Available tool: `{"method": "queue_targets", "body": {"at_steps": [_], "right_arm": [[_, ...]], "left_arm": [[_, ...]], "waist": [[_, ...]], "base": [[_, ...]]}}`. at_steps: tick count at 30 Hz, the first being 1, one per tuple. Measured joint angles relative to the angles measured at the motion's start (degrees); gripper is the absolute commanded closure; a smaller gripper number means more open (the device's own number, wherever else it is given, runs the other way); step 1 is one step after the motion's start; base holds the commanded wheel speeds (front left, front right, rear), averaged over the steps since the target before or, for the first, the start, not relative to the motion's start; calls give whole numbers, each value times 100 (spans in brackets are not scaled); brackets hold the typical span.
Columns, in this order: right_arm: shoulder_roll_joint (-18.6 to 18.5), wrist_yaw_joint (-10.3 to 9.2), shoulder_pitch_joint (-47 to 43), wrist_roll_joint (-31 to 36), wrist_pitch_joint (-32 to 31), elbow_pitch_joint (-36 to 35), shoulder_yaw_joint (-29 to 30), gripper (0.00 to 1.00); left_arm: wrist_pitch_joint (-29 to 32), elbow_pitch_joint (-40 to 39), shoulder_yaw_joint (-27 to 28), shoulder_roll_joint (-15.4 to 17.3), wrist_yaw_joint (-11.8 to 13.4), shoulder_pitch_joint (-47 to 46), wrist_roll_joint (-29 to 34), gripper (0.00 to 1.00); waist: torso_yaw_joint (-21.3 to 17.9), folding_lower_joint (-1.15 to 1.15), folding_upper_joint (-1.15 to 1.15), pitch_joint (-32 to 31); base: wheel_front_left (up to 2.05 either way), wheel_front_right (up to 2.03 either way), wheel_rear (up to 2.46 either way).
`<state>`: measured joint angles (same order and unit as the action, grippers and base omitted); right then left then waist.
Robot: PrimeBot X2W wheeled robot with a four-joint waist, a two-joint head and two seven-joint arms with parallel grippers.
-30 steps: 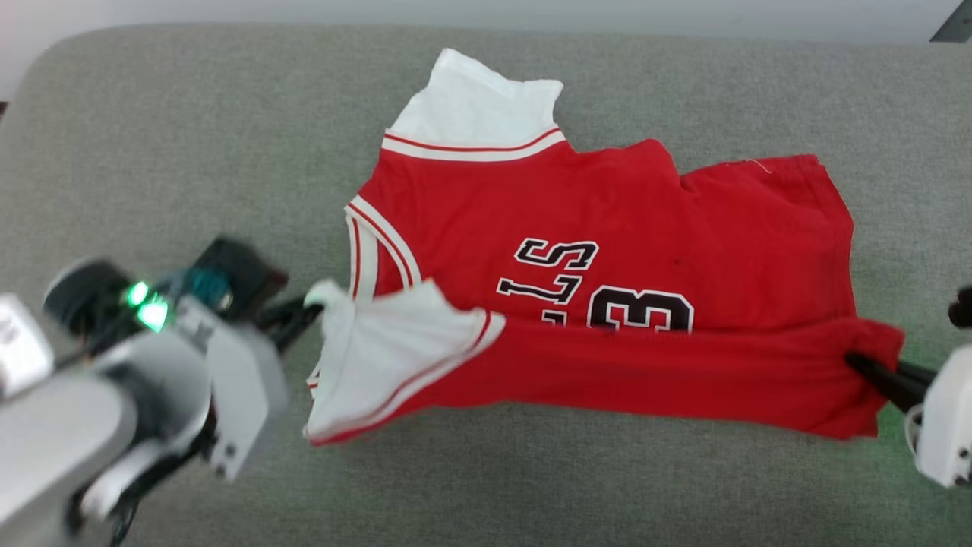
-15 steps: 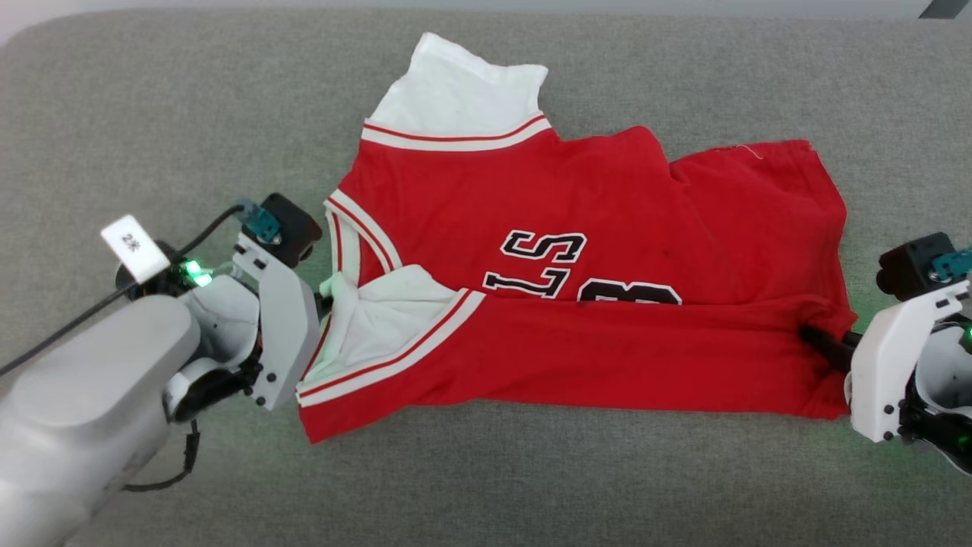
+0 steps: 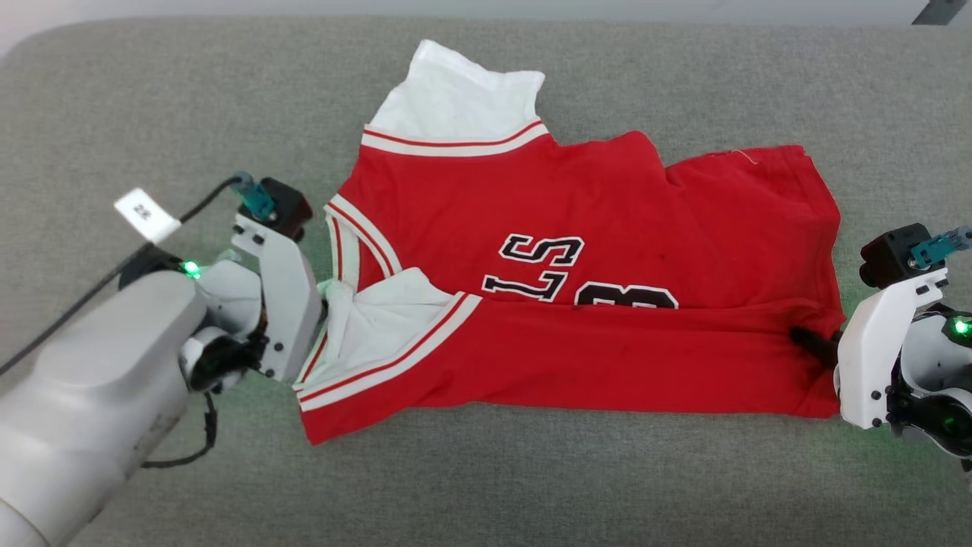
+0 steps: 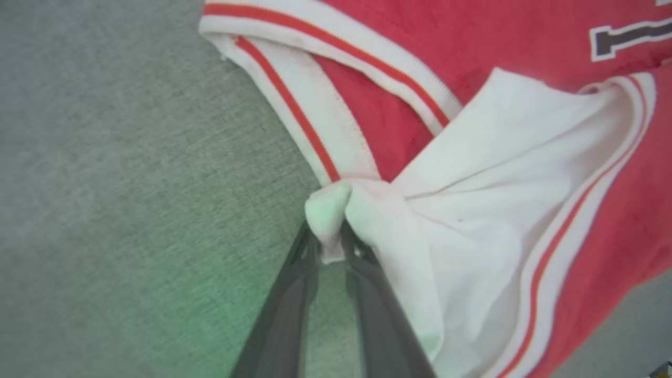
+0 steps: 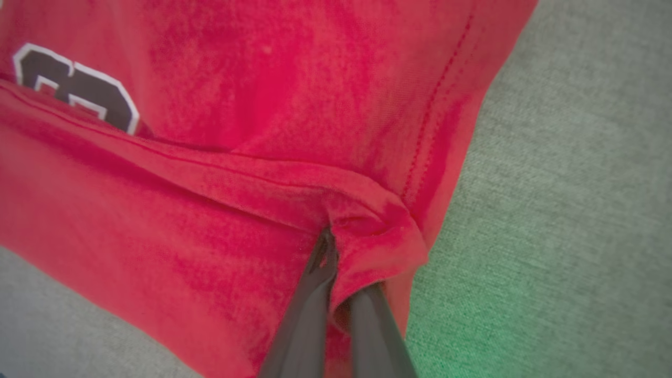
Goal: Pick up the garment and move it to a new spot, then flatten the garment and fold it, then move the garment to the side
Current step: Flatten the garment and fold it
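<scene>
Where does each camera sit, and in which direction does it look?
Head view: from the robot's head, down on the red jersey shirt on grey upholstery; the pale left forearm, left gripper and right gripper show.
Left wrist view: along that gripper's fingers at the white sleeve pinched between them.
Right wrist view: along its fingers at the pinched red hem corner.
Shared: both wrist views show the black chest lettering, also seen from the head.

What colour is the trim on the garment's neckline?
The trim is white with red stripes; left wrist view.
</scene>
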<state>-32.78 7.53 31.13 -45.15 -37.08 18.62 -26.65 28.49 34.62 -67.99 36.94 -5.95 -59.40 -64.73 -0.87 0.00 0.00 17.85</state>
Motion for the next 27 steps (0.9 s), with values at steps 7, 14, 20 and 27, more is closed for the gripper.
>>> {"method": "queue_targets", "body": {"at_steps": [7,14,20,27], "right_arm": [[4,-1,25,-22,-30,159,-10,0],[47,0,-48,55,204,126,169,0],[59,0,-224,387,929,-207,557,0],[248,0,-661,943,1867,-782,1239,0]], "left_arm": [[-54,-131,8,155,90,-81,111,0],[13,-689,35,475,333,-109,125,0],[315,-1524,189,759,924,186,-287,0],[746,-2614,286,1043,1828,683,-838,0]], "waist": [[122,0,0,-178],[272,0,0,-399],[342,0,0,-547],[278,0,0,-574]], "base": [[0,0,0],[0,0,0],[0,0,0],[0,0,0]]}}
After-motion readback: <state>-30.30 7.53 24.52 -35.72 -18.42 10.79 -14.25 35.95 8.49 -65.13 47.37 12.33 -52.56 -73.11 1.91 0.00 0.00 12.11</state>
